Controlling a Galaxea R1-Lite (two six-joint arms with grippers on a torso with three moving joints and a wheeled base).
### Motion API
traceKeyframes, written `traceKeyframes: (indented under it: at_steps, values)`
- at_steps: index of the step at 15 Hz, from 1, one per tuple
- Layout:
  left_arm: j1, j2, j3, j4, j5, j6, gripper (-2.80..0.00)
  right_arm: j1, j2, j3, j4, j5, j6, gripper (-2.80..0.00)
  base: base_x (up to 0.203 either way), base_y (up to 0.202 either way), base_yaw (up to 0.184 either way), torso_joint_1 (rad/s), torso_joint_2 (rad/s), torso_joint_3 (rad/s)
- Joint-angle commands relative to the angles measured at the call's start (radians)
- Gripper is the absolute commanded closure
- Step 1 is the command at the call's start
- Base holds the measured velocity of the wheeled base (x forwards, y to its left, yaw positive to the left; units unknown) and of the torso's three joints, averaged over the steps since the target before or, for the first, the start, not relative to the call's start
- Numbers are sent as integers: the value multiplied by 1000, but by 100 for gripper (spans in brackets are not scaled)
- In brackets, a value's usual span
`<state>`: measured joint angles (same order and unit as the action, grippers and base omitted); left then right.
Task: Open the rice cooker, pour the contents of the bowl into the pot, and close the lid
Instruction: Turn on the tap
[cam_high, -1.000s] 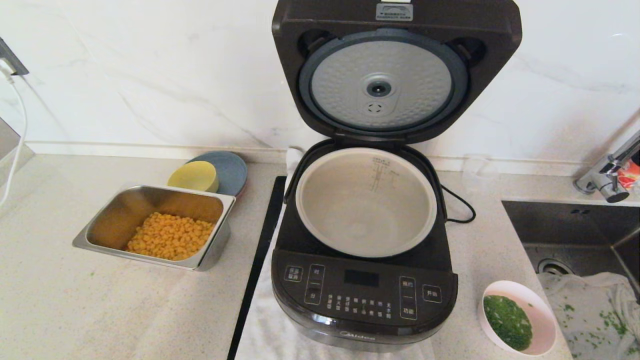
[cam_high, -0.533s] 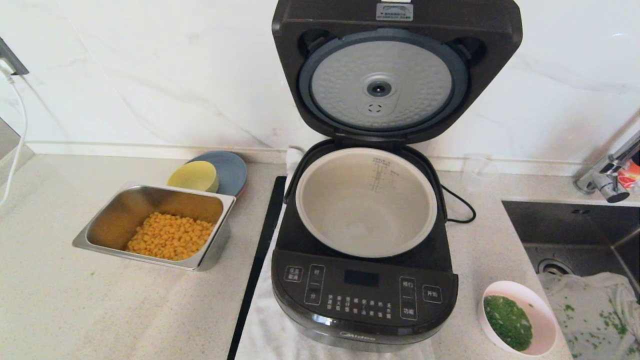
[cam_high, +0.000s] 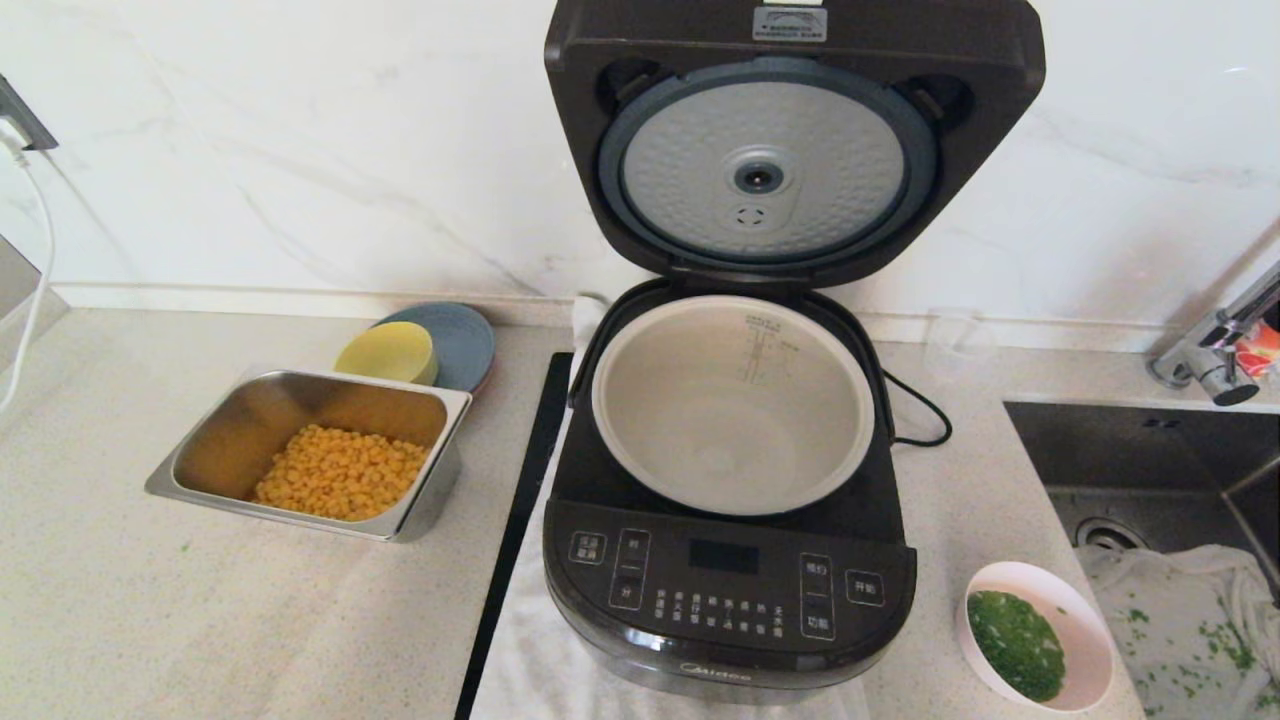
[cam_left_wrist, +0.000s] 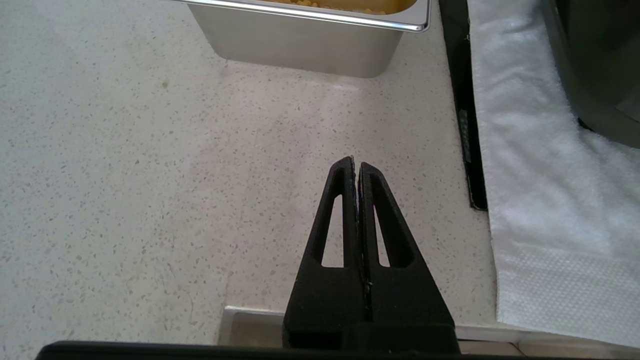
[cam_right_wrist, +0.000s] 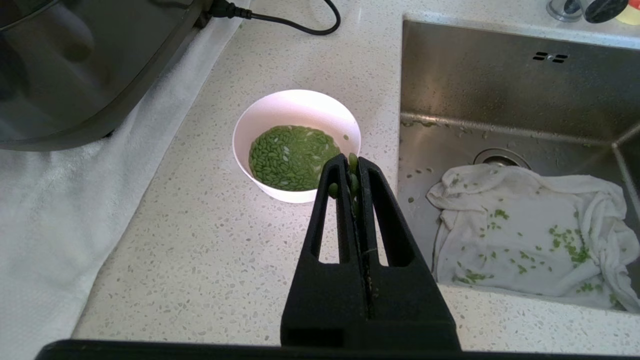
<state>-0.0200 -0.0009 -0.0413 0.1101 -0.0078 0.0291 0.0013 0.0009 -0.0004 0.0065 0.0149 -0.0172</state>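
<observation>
Overhead: rice cooker (cam_high: 728, 500) with lid (cam_high: 790, 140) raised, pot (cam_high: 732, 405) bare, pink bowl (cam_high: 1040, 635) of chopped greens (cam_high: 1015, 643) alongside. Left gripper (cam_left_wrist: 356, 165) pressed together, short of steel tray (cam_left_wrist: 300, 35). Right gripper (cam_right_wrist: 353, 161) pressed together, green bits stuck on, tips just before bowl.

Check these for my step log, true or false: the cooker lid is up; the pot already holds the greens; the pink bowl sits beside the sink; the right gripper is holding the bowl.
1. The lid is up: true.
2. The pot holds the greens: false, they are in the pink bowl.
3. The bowl sits beside the sink: true.
4. The right gripper holds the bowl: false, it is shut, clear of the bowl.
</observation>
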Motion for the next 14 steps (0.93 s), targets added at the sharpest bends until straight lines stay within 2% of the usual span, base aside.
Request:
traceKeyframes:
  at_steps: [1,8,11,14]
  values:
    - [0,-1,0,0,0,0,0,0,-2,2,0,0,-3,0,0,0,0,0,0,0]
    - [0,-1,0,0,0,0,0,0,0,-41,21,-27,8,0,0,0,0,0,0,0]
    - [0,-1,0,0,1,-2,0,0,67,-293,152,-38,29,0,0,0,0,0,0,0]
    - [0,-1,0,0,2,-2,0,-7,289,-452,229,-56,37,0,0,0,0,0,0,0]
